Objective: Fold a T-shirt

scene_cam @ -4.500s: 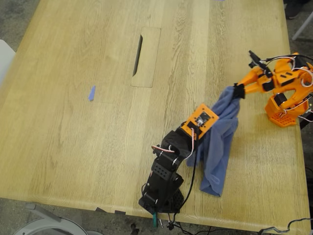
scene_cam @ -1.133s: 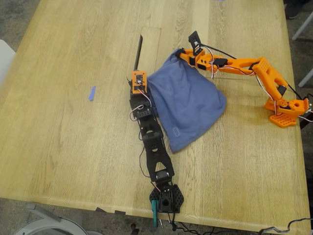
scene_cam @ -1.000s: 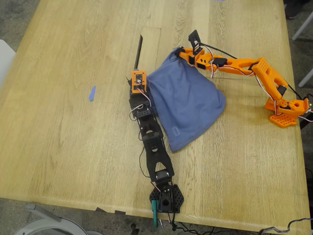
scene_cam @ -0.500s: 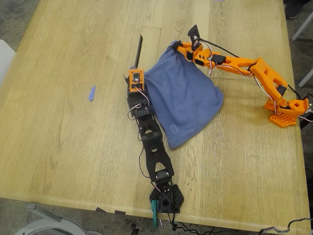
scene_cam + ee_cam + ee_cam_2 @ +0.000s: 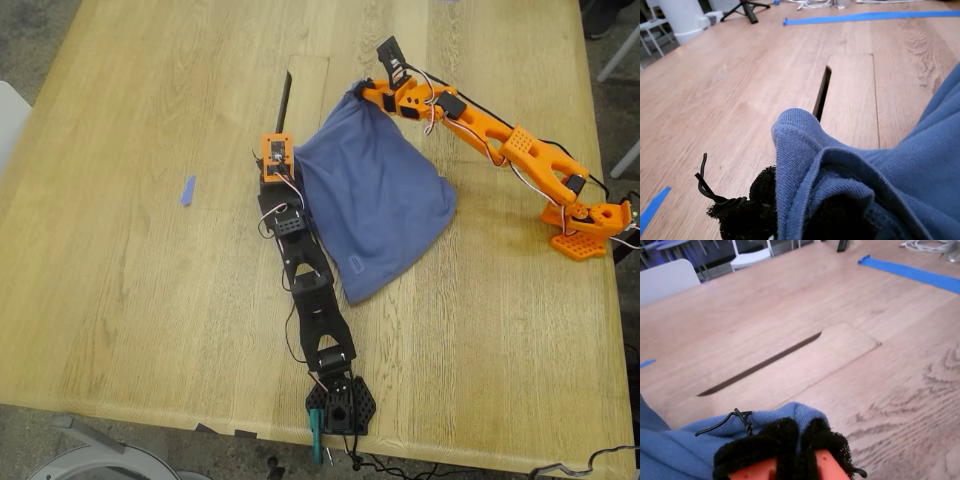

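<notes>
The slate-blue T-shirt (image 5: 375,205) lies spread on the wooden table (image 5: 140,290), folded into a rough wedge that narrows toward the near edge. On the black arm, my first gripper (image 5: 291,163) is shut on the shirt's corner at the exterior view's left. The first wrist view shows that hem (image 5: 805,145) bunched between my first gripper's (image 5: 800,212) black pads. On the orange arm, my second gripper (image 5: 358,94) is shut on the shirt's far corner. A fold of blue cloth (image 5: 765,420) pokes out of my second gripper's (image 5: 790,440) padded jaws. A small rectangular mark shows near the shirt's near edge.
A cable slot (image 5: 283,100) and its inset panel (image 5: 305,115) lie just beyond both grippers. A small blue tape strip (image 5: 187,190) sits at the exterior view's left. The black arm's base (image 5: 340,405) is at the near edge, the orange base (image 5: 585,225) at the exterior view's right.
The shirt, bunched and hanging between the arms 4.5 s ago, is now spread flat. Over the last second both grippers drew it slightly further toward the slot.
</notes>
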